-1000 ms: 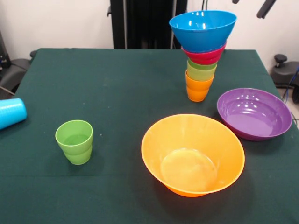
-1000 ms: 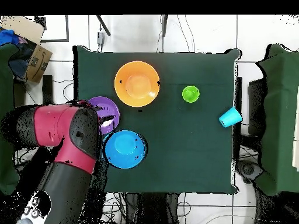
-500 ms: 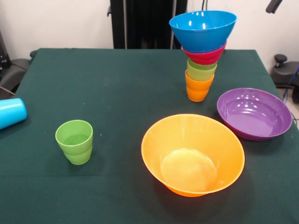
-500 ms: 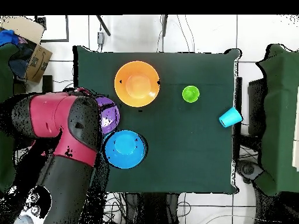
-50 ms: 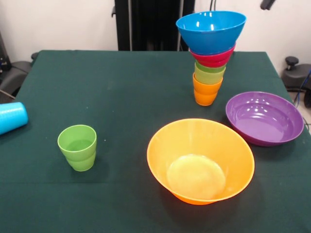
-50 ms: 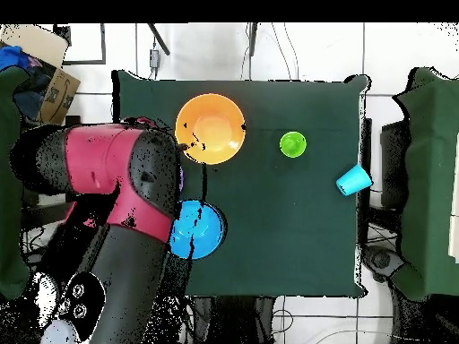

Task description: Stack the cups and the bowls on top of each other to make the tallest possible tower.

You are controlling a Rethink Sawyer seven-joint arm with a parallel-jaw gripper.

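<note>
Here, a dark green table (image 5: pixel 121 87) before a white wall (image 5: pixel 58 22). Fingers: cannot tell, only the red arm (image 6: pixel 116 193) showing overhead. Far right, the tower (image 5: pixel 210 53): orange cup lowest, blue bowl on top. Beside it, purple bowl (image 5: pixel 265 118); nearer, orange bowl (image 5: pixel 200 160); left, green cup (image 5: pixel 77 147); blue cup (image 5: pixel 10 117) lying down.

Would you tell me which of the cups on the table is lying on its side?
The light blue cup at the table's edge lies on its side; the green stepped cup stands upright alone, and the others stand nested in the tower.
</note>
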